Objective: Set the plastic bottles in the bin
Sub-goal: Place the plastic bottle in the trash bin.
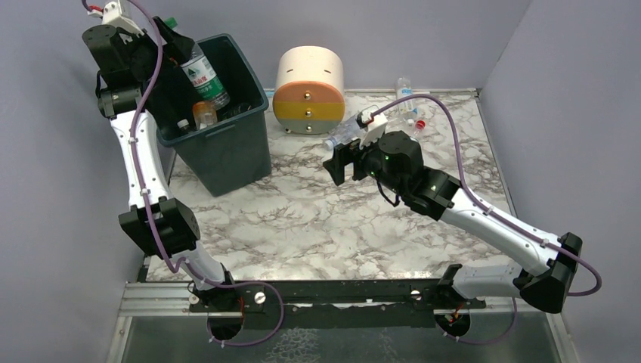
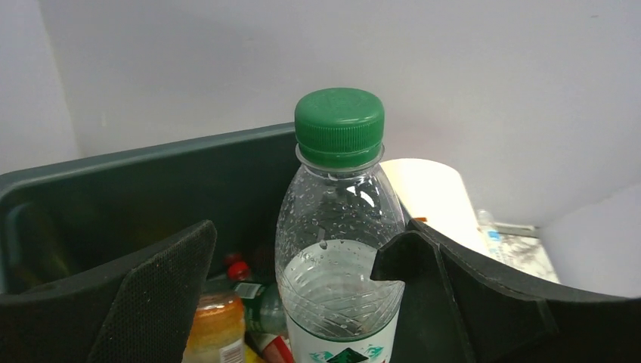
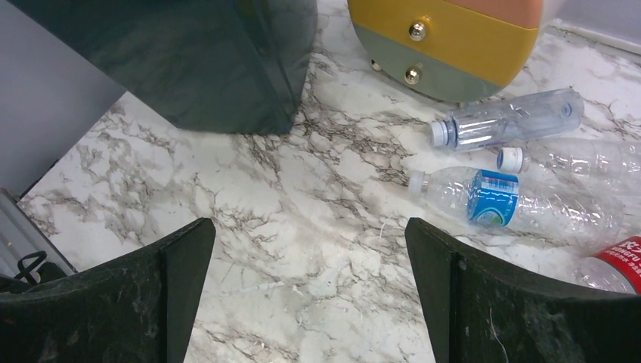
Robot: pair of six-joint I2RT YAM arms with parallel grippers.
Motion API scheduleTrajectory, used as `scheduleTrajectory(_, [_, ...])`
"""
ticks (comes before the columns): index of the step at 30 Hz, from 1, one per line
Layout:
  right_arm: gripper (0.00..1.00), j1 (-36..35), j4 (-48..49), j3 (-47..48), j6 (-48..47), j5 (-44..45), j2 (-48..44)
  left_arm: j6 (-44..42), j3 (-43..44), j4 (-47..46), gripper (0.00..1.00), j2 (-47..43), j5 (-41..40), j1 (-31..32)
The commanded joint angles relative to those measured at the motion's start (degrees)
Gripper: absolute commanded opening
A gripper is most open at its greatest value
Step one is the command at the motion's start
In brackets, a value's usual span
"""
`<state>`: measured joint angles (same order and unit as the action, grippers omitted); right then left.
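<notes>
The left claw was wide open and squeezed nothing, and a clear bottle with a green cap stood upright between its fingers, with a gap on one side and close against the other finger. Right under that claw was the dark green bin, with an orange bottle down inside. The right claw was wide open too and held nothing above the marble table. Ahead of it to the right lay a blue-label bottle, a plain clear bottle and a red-label bottle, near the round drawer unit.
</notes>
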<state>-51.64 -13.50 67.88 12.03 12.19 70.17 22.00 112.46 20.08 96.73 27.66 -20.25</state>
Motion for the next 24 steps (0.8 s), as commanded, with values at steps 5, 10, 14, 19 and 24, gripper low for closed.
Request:
scheduleTrajectory(5, [1.0, 0.7, -2.2, 4.8, 1.1, -3.7, 1.7, 8.2, 4.0, -5.9, 0.99, -2.9, 16.5, -0.4])
scheduleTrajectory(10, [0.99, 1.1, -3.5, 8.5, 1.1, -5.7, 4.1, 10.6, 8.8, -1.0, 0.99, -1.0, 18.8, -1.9])
scheduleTrajectory(14, [1.0, 1.8, -3.2, 11.9, 2.1, -8.7, 5.5, 19.0, 3.4, -11.9, 0.99, -3.8, 24.5, -4.3])
scheduleTrajectory(19, [0.99, 3.5, -1.7, 19.0, 1.7, -13.9, 9.0, 29.5, 1.8, -24.8, 0.99, -5.0, 30.4, -4.8])
scheduleTrajectory(24, [1.0, 6.0, 1.0, 28.2, 0.4, -21.0, 14.3, 42.8, -0.9, -39.1, 0.99, -5.3, 35.9, -4.7])
